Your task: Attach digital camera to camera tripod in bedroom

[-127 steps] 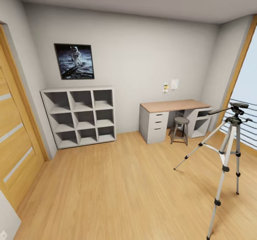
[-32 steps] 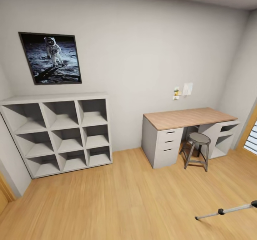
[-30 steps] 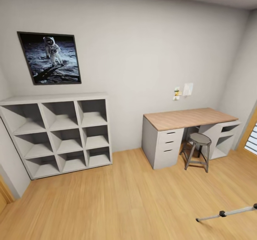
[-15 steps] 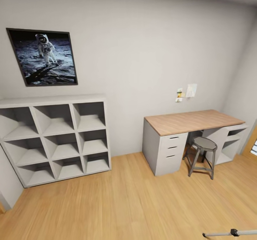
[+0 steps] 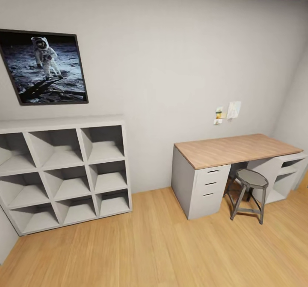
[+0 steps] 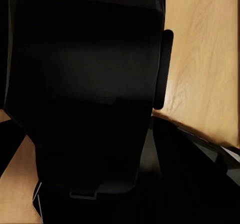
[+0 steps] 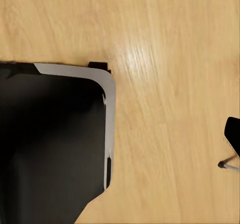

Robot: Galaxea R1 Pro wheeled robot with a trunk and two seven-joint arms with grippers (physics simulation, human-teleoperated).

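Observation:
I am in the bedroom, facing a white wall above a light wood floor [image 5: 162, 248]. The digital camera is out of view. In the right wrist view, a thin silver leg end with a black foot [image 7: 227, 165] rests on the floor at the frame's edge; it looks like one leg of the camera tripod. A black part [image 7: 233, 132] sits just beside it. Dark robot bodywork [image 6: 85, 94] blocks most of the left wrist view, with wood floor beyond it.
White cube shelves [image 5: 64, 171] stand against the wall at left under a framed astronaut picture [image 5: 42, 67]. At right is a wooden-topped desk [image 5: 235, 148] with grey drawers and a grey round stool [image 5: 251, 179] tucked beside it. Open floor lies in front.
The head view has moved closer to the wall and turned, so the shelves and desk look larger. The tripod leg seen low at right has slid out of that view.

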